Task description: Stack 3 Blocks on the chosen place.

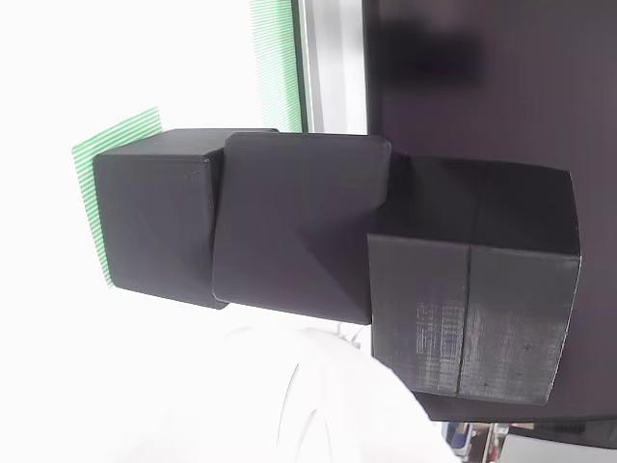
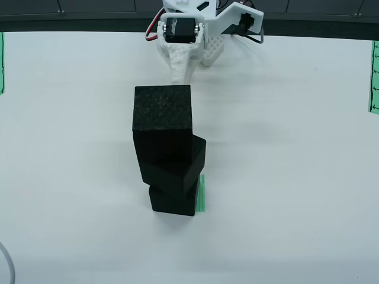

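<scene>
Overhead view had all three blocks stacked on the green tape patch: bottom block, middle block twisted and hanging off to the right, top block shifted back toward the arm. The claw sat pulled back near the far edge of the white desk, close to the stack, and I couldn't tell if its fingers were apart or together. Side view showed the same crooked stack with the middle block skewed, so my guess was any bump or desk shake could've toppled the top one.
</scene>
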